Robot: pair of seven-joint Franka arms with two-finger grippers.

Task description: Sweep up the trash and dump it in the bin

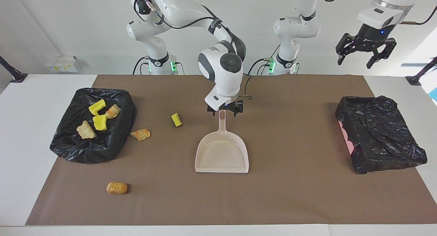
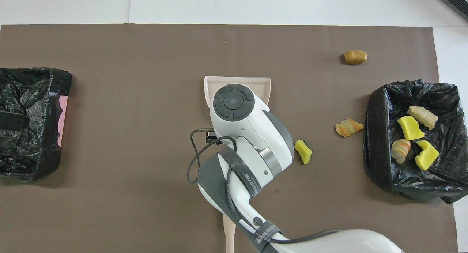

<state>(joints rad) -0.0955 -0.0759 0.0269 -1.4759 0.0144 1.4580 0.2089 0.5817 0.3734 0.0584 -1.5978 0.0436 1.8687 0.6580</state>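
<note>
The beige dustpan (image 1: 222, 154) lies flat mid-table, its handle toward the robots; it also shows in the overhead view (image 2: 263, 85). My right gripper (image 1: 225, 110) is well above the handle, open. My left gripper (image 1: 367, 53) hangs open and empty, high over the left arm's end. Three trash chunks lie on the mat: a yellow one (image 1: 176, 119) (image 2: 303, 151) beside the handle, an orange one (image 1: 140, 134) (image 2: 348, 127) next to the bin, and a tan lump (image 1: 116, 188) (image 2: 355, 57) farthest from the robots. Several more chunks (image 1: 99, 121) lie in the black-bagged bin (image 1: 112, 147) (image 2: 373, 136).
A second black-bagged bin (image 1: 379, 133) (image 2: 25, 136) stands at the left arm's end. The right arm's wrist (image 2: 241, 114) hides its gripper and most of the dustpan from above. A beige strip (image 2: 229, 234) shows under the right arm at the robots' edge.
</note>
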